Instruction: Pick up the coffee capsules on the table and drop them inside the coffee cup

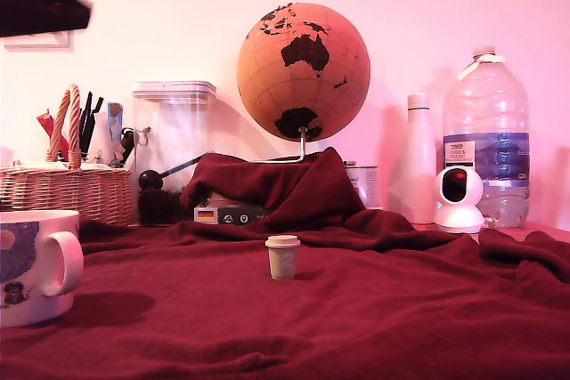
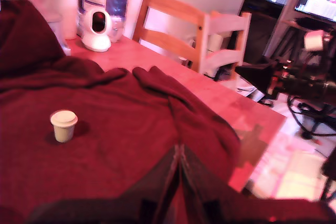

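The table (image 1: 356,327), draped in rumpled dark red cloth, carries the coffee cup (image 1: 34,264) at the exterior view's left edge and, well apart from it near the middle, a single coffee capsule (image 1: 282,256) standing with its rim up. In the wrist view the gripper (image 2: 180,182) shows its dark fingers pressed together with nothing between them, the capsule off to one side. The step looks like the approach: the next move calls for parting the fingers and lowering around the capsule.

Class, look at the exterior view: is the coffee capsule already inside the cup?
No, the capsule stands upright on the red cloth, well apart from the cup at that view's left edge.
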